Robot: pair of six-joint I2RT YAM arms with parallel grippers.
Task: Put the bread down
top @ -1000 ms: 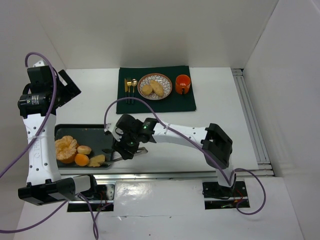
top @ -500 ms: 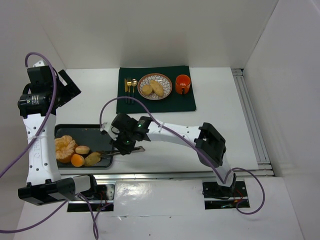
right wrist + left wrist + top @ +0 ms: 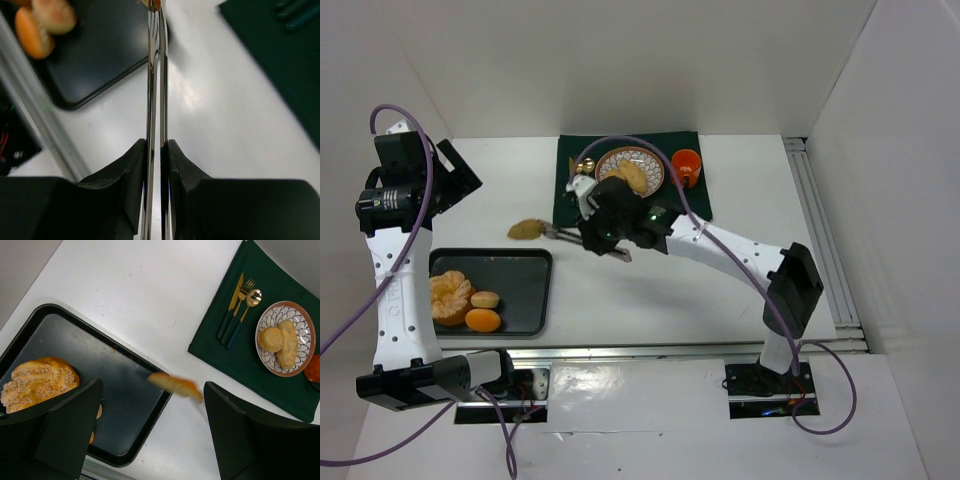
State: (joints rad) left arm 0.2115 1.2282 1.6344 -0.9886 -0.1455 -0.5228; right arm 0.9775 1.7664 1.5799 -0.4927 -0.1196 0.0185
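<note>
My right gripper [image 3: 600, 238] [image 3: 157, 150] is shut on a pair of metal tongs [image 3: 563, 235] [image 3: 155, 90]. The tongs pinch one tan bread roll [image 3: 527, 229] [image 3: 175, 385] at their tip, held above the white table between the black tray [image 3: 525, 262] and the green placemat [image 3: 690, 205]. Two more rolls [image 3: 625, 176] [image 3: 280, 338] lie on the patterned plate [image 3: 655, 166]. One roll [image 3: 486, 299] [image 3: 55, 12] stays in the tray. My left gripper [image 3: 448, 180] [image 3: 150, 432] is open and empty, raised high at the left.
The tray also holds a large sugar-topped bread and an orange-coloured bun. On the placemat lie gold cutlery [image 3: 580, 172] [image 3: 239, 310] and an orange cup [image 3: 686, 168]. White walls close in the table.
My right arm lifted the roll out of the tray with the tongs and carried it away from me and to the right, toward the placemat. The left arm has not moved.
</note>
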